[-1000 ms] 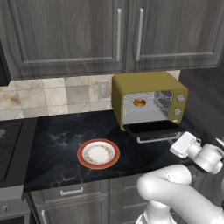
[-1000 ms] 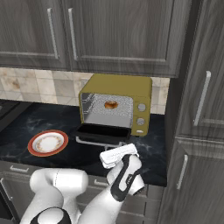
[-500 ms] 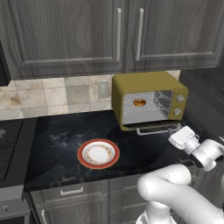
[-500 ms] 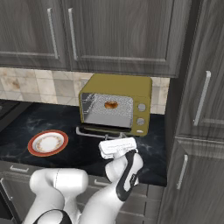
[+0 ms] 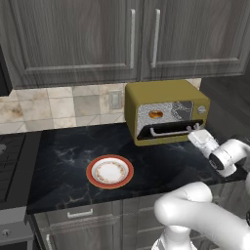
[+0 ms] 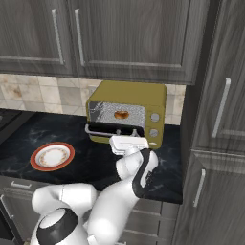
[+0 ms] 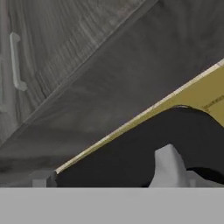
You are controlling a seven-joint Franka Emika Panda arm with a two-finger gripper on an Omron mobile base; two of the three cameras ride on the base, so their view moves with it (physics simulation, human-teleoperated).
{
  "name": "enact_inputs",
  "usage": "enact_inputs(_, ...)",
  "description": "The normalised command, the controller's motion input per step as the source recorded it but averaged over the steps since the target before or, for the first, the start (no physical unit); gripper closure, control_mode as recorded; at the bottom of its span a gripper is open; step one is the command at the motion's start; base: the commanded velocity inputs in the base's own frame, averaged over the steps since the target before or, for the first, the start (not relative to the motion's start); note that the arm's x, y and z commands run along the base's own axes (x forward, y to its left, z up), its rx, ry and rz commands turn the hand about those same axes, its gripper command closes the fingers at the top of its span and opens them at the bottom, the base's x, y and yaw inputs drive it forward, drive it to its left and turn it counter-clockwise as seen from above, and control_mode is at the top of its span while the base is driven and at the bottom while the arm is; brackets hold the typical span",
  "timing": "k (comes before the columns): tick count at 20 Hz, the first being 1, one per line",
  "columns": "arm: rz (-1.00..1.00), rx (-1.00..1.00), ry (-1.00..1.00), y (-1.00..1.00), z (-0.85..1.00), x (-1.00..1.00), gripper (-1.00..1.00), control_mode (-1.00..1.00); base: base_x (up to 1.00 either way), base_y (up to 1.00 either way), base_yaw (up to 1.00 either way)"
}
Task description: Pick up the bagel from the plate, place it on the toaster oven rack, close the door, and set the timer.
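The bagel (image 5: 155,114) (image 6: 121,115) lies inside the olive toaster oven (image 5: 168,95) and shows through the opening above the door (image 5: 171,113) (image 6: 107,113). That door stands tilted, only partway up, with its silver handle (image 5: 168,131) at the upper edge and the opening above. My gripper (image 5: 195,135) (image 6: 127,139) is open, right at the door's upper right edge by the handle, holding nothing. In the hand view the dark door (image 7: 131,148) fills the lower part, and one fingertip (image 7: 168,166) rests against it. The plate (image 5: 110,172) (image 6: 52,156) sits bare on the counter. The rack shows above the door.
Two knobs (image 5: 200,110) (image 6: 154,116) sit on the oven's right panel. Grey upper cabinets (image 5: 132,34) hang above, and a tall cabinet (image 6: 220,110) stands right of the oven. A stove edge (image 5: 10,161) lies at the far left of the black counter (image 5: 63,151).
The door has swung up from lying flat open to partway closed. My open gripper has risen with it, from below the door's edge to the handle's right end.
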Motion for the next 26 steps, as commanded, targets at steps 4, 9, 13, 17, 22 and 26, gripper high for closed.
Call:
enact_inputs(4, -0.01, 0.14, -0.04, 0.26, 0.26, 0.45, -1.0, -1.0, 0.0, 0.0, 0.0)
enact_inputs(9, -0.02, 0.13, -0.01, 0.27, 0.08, 0.4, -1.0, -1.0, 0.0, 0.0, 0.0)
enact_inputs(13, -0.01, 0.04, 0.08, 0.21, 0.01, 0.38, -1.0, -1.0, 0.0, 0.0, 0.0)
enact_inputs(17, 0.0, 0.0, 0.29, 0.2, 0.09, 0.45, -1.0, -1.0, 0.0, 0.0, 0.0)
enact_inputs(22, 0.0, 0.0, 0.31, 0.07, 0.32, 0.44, -1.0, -1.0, 0.0, 0.0, 0.0)
enact_inputs(26, 0.0, 0.0, 0.33, 0.05, 0.25, 0.4, -1.0, -1.0, 0.0, 0.0, 0.0)
